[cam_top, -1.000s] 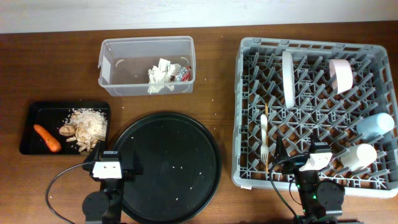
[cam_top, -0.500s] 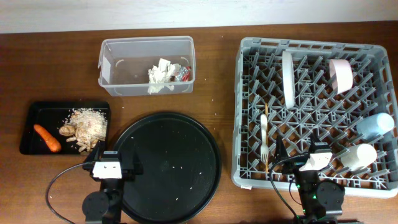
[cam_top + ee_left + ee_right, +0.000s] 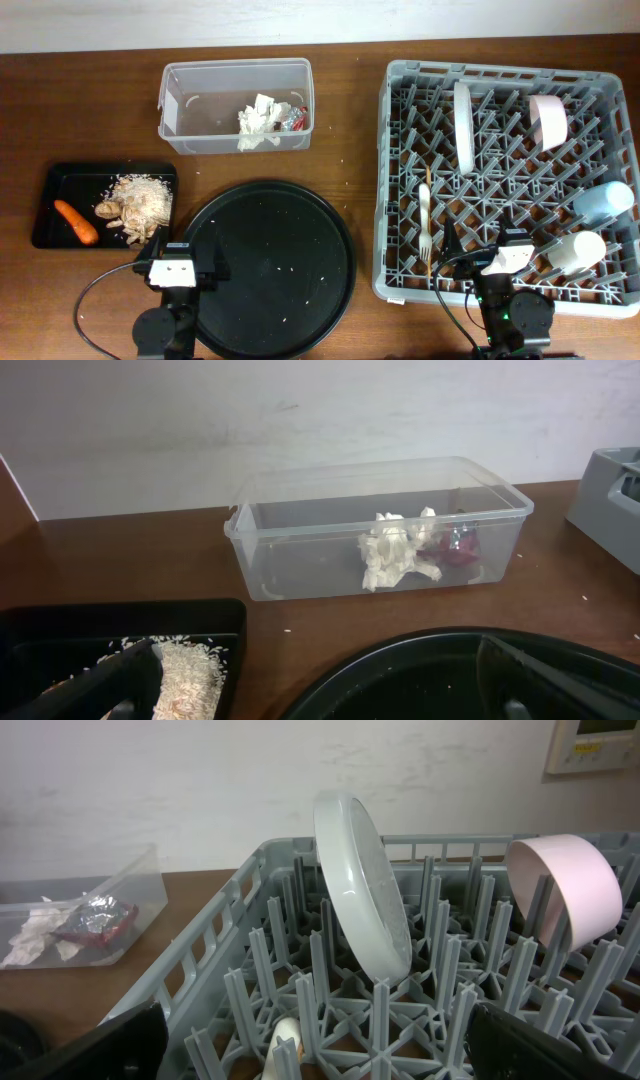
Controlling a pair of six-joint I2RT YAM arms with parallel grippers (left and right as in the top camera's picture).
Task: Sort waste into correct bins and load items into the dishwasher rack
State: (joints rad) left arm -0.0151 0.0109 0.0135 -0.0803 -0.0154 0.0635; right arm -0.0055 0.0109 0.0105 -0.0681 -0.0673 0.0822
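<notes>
The clear tub (image 3: 200,100) holds the white tissue (image 3: 258,122) and the red-and-silver wrapper (image 3: 295,118). The shallow black tray (image 3: 45,190) holds the carrot (image 3: 76,221), the rice scraps (image 3: 145,200) and a brown lump (image 3: 106,208). The grey rack (image 3: 500,72) holds the plate (image 3: 463,125), bowl (image 3: 548,120), blue cup (image 3: 603,201), white cup (image 3: 577,251), fork (image 3: 424,215) and chopstick (image 3: 429,190). My left gripper (image 3: 172,262) is open and empty between the black tray and the round tray. My right gripper (image 3: 508,256) is open and empty over the rack's near edge.
A large round black tray (image 3: 270,268) with a few crumbs lies at the front centre. In the left wrist view the tub (image 3: 300,550) stands ahead and the rice (image 3: 190,670) lies by the left finger. In the right wrist view the plate (image 3: 360,885) and bowl (image 3: 560,885) stand upright.
</notes>
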